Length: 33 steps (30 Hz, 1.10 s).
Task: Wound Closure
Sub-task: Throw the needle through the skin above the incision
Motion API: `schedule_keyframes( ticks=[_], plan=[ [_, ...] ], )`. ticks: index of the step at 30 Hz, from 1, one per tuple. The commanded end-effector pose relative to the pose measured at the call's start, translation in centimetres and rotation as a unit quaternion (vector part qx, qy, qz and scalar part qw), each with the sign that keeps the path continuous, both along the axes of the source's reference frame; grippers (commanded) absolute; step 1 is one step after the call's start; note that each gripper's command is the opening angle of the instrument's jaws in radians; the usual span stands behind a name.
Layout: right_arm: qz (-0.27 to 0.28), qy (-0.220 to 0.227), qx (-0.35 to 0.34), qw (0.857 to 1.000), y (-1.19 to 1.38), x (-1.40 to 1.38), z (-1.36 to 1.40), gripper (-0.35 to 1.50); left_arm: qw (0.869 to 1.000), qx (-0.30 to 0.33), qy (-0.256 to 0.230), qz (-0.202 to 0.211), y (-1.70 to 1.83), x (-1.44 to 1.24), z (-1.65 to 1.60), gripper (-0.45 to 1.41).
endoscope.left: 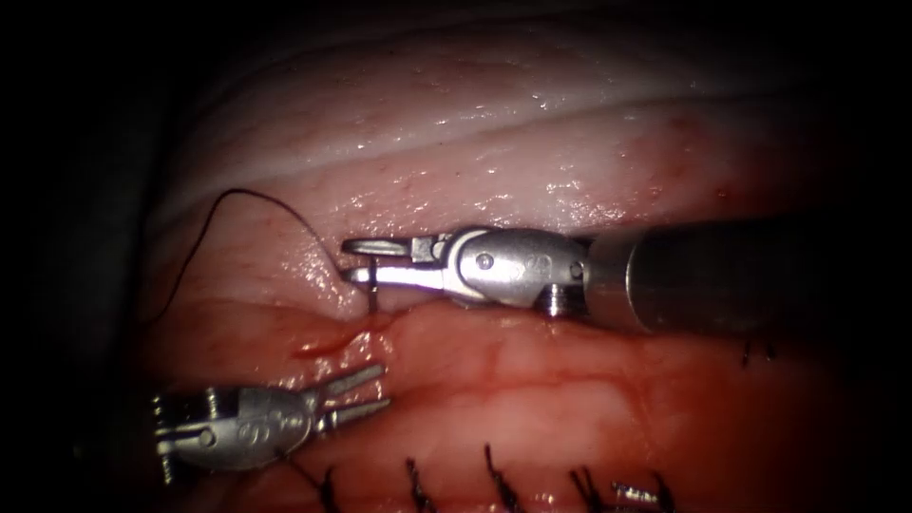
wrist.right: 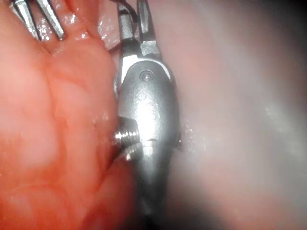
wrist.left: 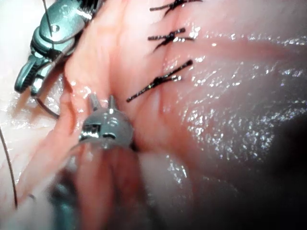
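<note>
The cut [endoscope.left: 446, 318] runs across the tissue [endoscope.left: 532, 152]. My right tool [endoscope.left: 353, 261] reaches in from the right, its jaws parted, and the short dark needle [endoscope.left: 374, 293] stands between them. The needle's lower end dips into the far lip of the cut. In the left wrist view the right tool [wrist.left: 29, 82] straddles the curved needle [wrist.left: 45, 108]. The right wrist view shows the same parted jaws [wrist.right: 135, 21]. Dark thread [endoscope.left: 237, 193] arcs over the tissue up and left of the needle. My left tool [endoscope.left: 359, 393] waits below the cut, open and holding nothing [wrist.left: 101, 101].
Red fluid [endoscope.left: 328, 342] pools at the cut's left end. Several finished dark stitches [endoscope.left: 494, 475] line the near edge of the tissue, seen close in the left wrist view [wrist.left: 160, 81]. One more stitch [endoscope.left: 755, 353] lies at the right. The right tool's shaft [endoscope.left: 741, 271] spans the right half.
</note>
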<state>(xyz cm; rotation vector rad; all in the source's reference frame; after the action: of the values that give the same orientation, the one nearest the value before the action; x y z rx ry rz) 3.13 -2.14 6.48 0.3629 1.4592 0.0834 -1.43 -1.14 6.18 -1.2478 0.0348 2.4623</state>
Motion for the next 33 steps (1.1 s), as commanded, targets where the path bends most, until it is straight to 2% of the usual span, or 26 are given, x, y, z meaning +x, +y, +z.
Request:
schedule_keyframes(
  ticks=[1,12,18,25,29,33],
  plan=[
    [-0.004,-0.003,0.015,1.000,-0.05,0.08,0.03,-0.35,1.000,0.000,-0.002,0.001,-0.02,-0.06,0.06,0.02],
    [-0.025,-0.029,0.087,0.995,-0.09,0.04,0.02,-0.35,1.000,0.000,-0.002,0.002,-0.02,-0.03,0.06,0.02],
    [-0.032,-0.043,0.162,0.985,-0.11,0.05,0.01,-0.35,1.000,0.000,-0.002,0.002,-0.03,-0.03,0.06,0.02],
    [-0.042,-0.034,0.193,0.980,-0.17,0.10,0.01,-0.35,1.000,0.000,-0.001,0.003,-0.05,-0.03,0.06,0.02],
    [-0.050,-0.033,0.236,0.970,-0.23,0.15,0.02,-0.35,1.000,0.001,-0.001,0.004,-0.07,-0.03,0.04,0.00],
    [-0.057,-0.032,0.247,0.967,-0.26,0.15,0.01,-0.35,1.000,0.001,-0.001,0.004,-0.08,-0.03,0.03,0.00]
  ],
)
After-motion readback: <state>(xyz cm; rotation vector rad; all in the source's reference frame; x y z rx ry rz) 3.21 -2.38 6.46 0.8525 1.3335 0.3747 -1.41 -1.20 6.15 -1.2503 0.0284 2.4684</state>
